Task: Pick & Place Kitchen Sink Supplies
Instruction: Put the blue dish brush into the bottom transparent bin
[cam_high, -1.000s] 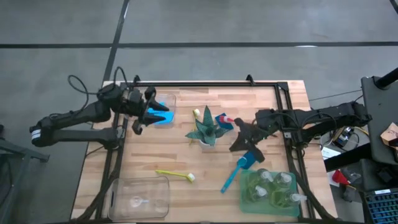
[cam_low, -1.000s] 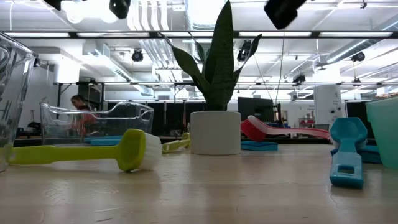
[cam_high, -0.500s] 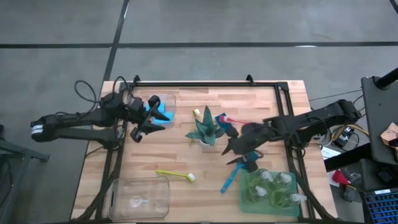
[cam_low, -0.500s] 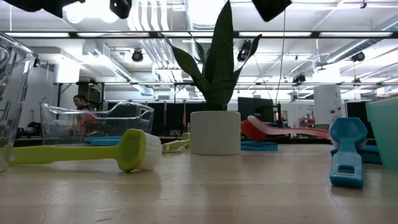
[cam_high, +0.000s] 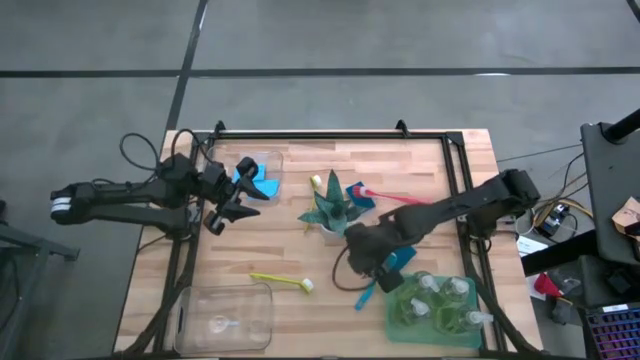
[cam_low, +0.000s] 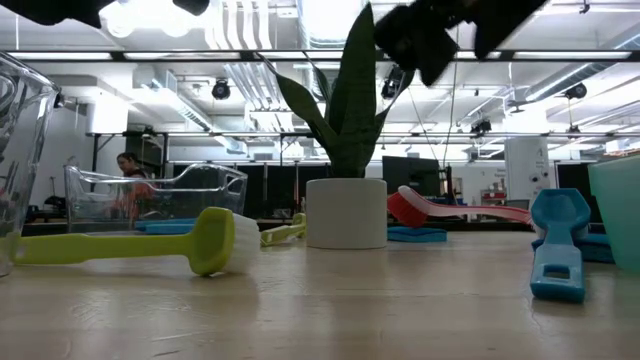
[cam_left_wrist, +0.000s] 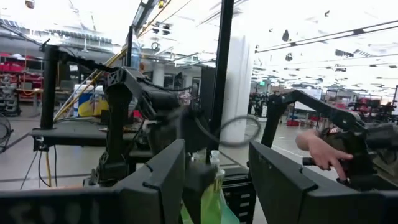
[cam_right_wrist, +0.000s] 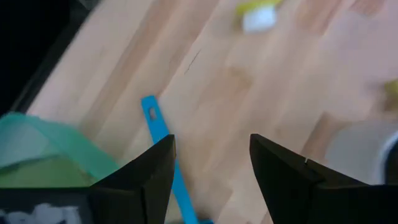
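Note:
My right gripper (cam_high: 362, 256) hangs open above the table, beside the blue brush (cam_high: 383, 272) that lies flat by the green tray (cam_high: 396, 318). In the right wrist view its handle (cam_right_wrist: 157, 126) runs toward the gap between my open fingers. Pump bottles (cam_high: 440, 296) stand in the tray. A yellow-green brush (cam_high: 283, 282) lies flat on the near side. A red-pink brush (cam_high: 392, 196) lies right of the plant (cam_high: 328, 206). Blue sponges (cam_high: 254, 178) sit in a clear bin. My left gripper (cam_high: 238, 203) is open just near of that bin.
An empty clear bin (cam_high: 222, 315) stands at the near-left corner. A second yellow-green brush (cam_high: 316, 183) lies left of the plant. A black frame (cam_high: 330, 136) runs along the table's far and side edges. A person's hand (cam_left_wrist: 323, 149) shows in the room beyond.
My right arm has swung from right of the plant toward the table's left and near edge, coming over the blue brush's handle. My left gripper has drawn back from over the sponge bin toward the near edge. No object has moved.

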